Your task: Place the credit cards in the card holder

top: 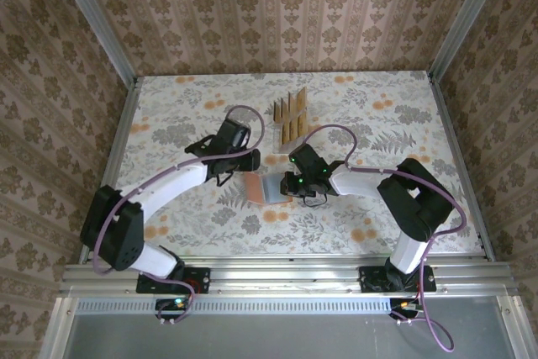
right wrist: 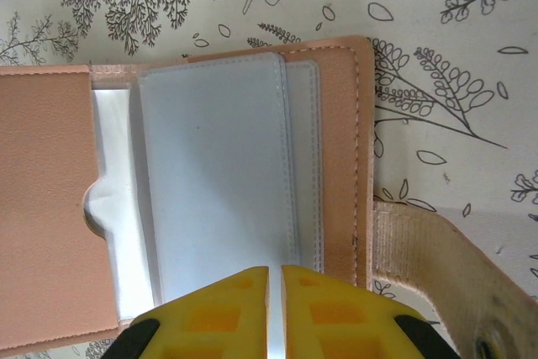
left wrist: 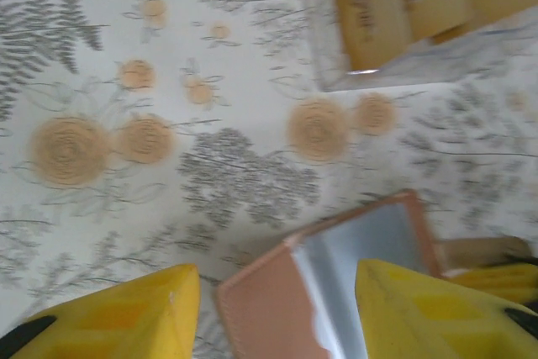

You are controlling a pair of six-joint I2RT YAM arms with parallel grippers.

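The card holder [top: 262, 188] lies open on the table between my two grippers, a salmon wallet with greyish clear pockets [right wrist: 218, 166]. My left gripper [top: 245, 174] is open, and its yellow fingers straddle the card holder's [left wrist: 370, 233] left half; in the left wrist view that gripper [left wrist: 277, 317] hovers high above the table. My right gripper [right wrist: 275, 308] is slightly open at the lower edge of a clear pocket leaf, at the wallet's right side [top: 287, 184]. Several tan credit cards [top: 290, 115] stand upright in a clear stand behind the wallet, and their lower ends [left wrist: 403, 2] show past the left fingers.
The wallet's beige closing strap [right wrist: 429, 266] with a snap sticks out to the right on the flowered tablecloth. The clear stand [top: 290, 134] sits at mid-table close behind both grippers. Metal rails [top: 126, 124] and patterned walls bound the table.
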